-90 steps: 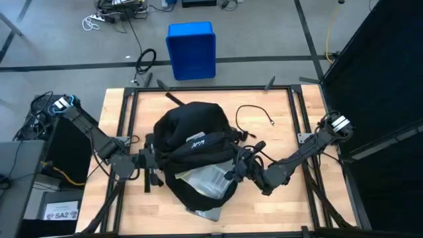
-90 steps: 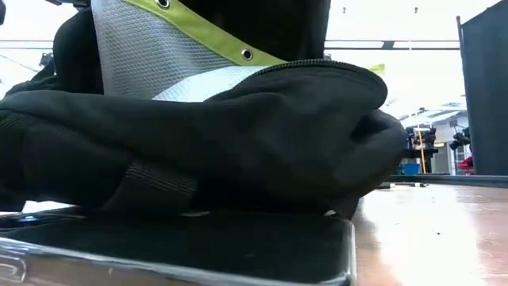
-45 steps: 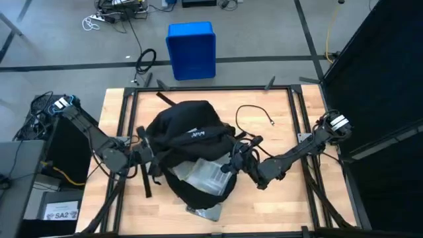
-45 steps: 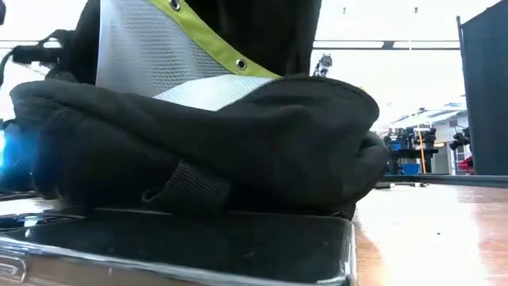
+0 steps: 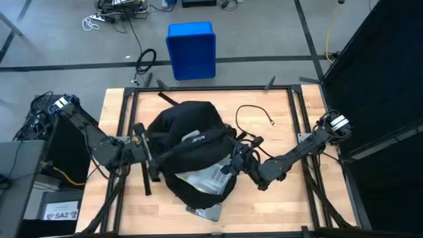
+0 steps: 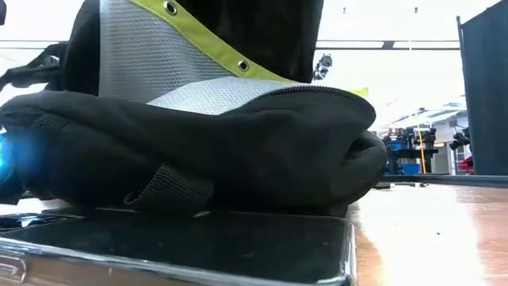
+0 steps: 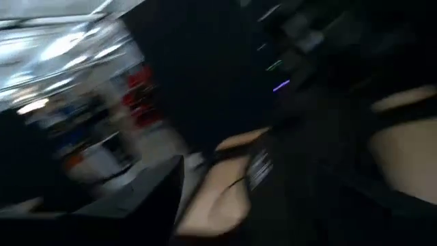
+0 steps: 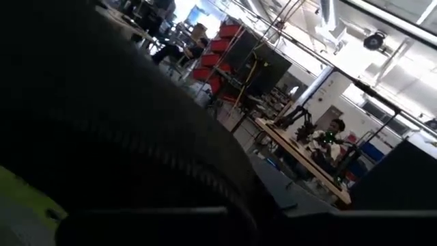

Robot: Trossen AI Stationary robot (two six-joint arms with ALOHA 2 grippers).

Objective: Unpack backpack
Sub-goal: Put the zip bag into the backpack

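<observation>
The black backpack (image 5: 188, 149) lies in the middle of the table, its open mouth toward the near edge. A pale, clear-wrapped packet (image 5: 206, 177) shows inside. In the low view its grey mesh lining with yellow-green trim (image 6: 159, 48) stands above the black bulk (image 6: 238, 151). My left gripper (image 5: 141, 149) is at the backpack's left side; whether it touches the fabric is unclear. My right gripper (image 5: 232, 158) is shut at the backpack's right side, beside the mouth. Its wrist view shows black fabric and a zip line (image 8: 171, 164) at the left, and the room beyond. My right gripper meets the backpack at its right side by the rim of the open mouth (image 5: 228, 162), coming level from the table's right. The black fabric covers the fingers, so the exact part and kind of hold stay hidden. The backpack rests on the table.
A flat dark slab in a clear case (image 5: 205, 213) lies at the near edge, under the backpack's mouth (image 6: 175, 246). A loose black strap (image 5: 147, 182) lies near left and a thin black cable (image 5: 254, 112) at the far right. A blue box (image 5: 192, 49) stands on the floor beyond.
The backpack has shifted a little toward the far edge and its top has rounded up. My left gripper has moved toward the far and left edges along the backpack's side. My right gripper has gone slightly toward the far left with the backpack's rim, then held still.
</observation>
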